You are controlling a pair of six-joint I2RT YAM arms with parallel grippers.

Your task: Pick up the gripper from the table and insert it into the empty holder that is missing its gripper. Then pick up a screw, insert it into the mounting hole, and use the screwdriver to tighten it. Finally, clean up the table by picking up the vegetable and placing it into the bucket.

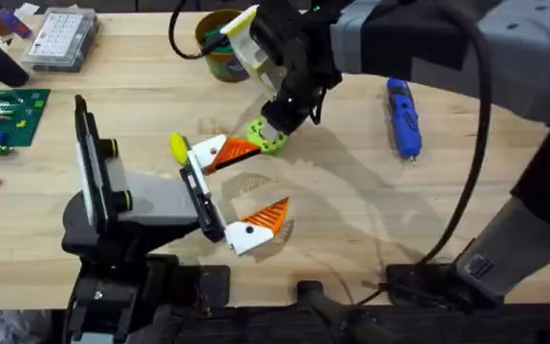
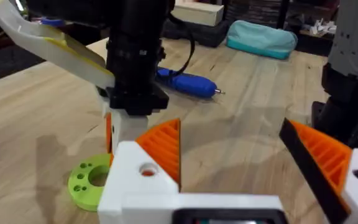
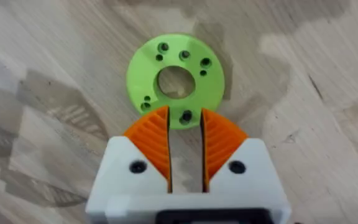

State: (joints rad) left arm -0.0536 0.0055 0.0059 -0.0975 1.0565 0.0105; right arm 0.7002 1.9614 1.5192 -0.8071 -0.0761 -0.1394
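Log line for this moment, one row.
right gripper: over green ring rim, narrow gap | left gripper: open, idle | screwdriver: on table | bucket: far side

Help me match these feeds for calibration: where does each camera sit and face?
Overhead: above the bases, looking down at the table, both arms, bucket.
Left wrist: low, facing the right gripper and screwdriver; own fingers below.
Right wrist: straight down on the green ring; own fingers.
All share the green ring.
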